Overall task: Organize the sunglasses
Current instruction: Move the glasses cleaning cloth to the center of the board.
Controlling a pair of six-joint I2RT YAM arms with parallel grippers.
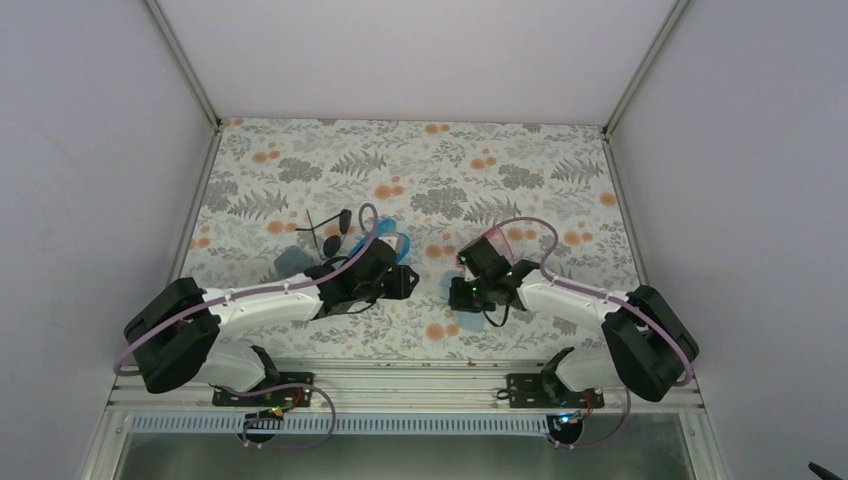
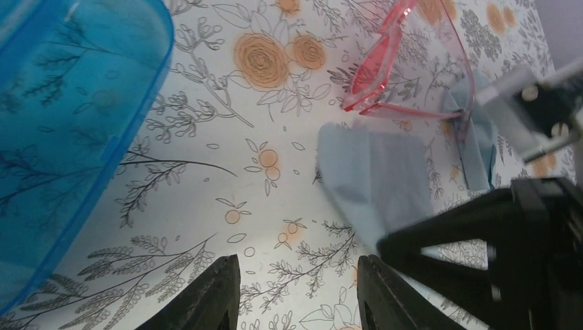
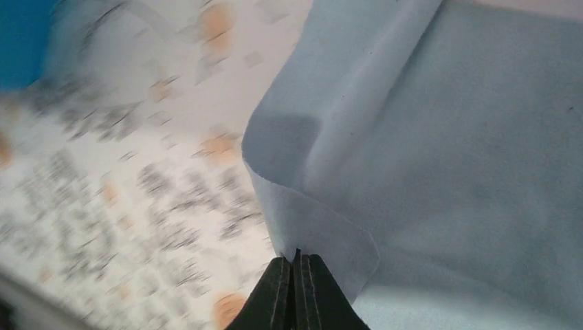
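Right arm's fingers (image 3: 278, 295) pinch tight on a corner of a light blue cloth (image 3: 447, 172) over the floral desk (image 1: 420, 160). Left arm's fingers (image 2: 213, 302) hang spread and empty beside a blue case (image 2: 69, 124). The pink case lies just past the cloth. The black pair (image 1: 338, 225) of sunglasses rests beyond the left arm, apparently unfolded.

- Your left arm (image 1: 262, 303) had smooth white links and one big black joint block near its base.
- Your right arm (image 1: 572, 296) was built the same, white links and black block.
- A thin purple cable (image 1: 250, 291) was running along each arm.
- The base plates (image 1: 262, 388) were black.
- Small green lights (image 1: 462, 291) were shining on the right wrist.
- The left gripper (image 2: 297, 299) and the right gripper (image 3: 295, 289) had matte black, tapered fingers.
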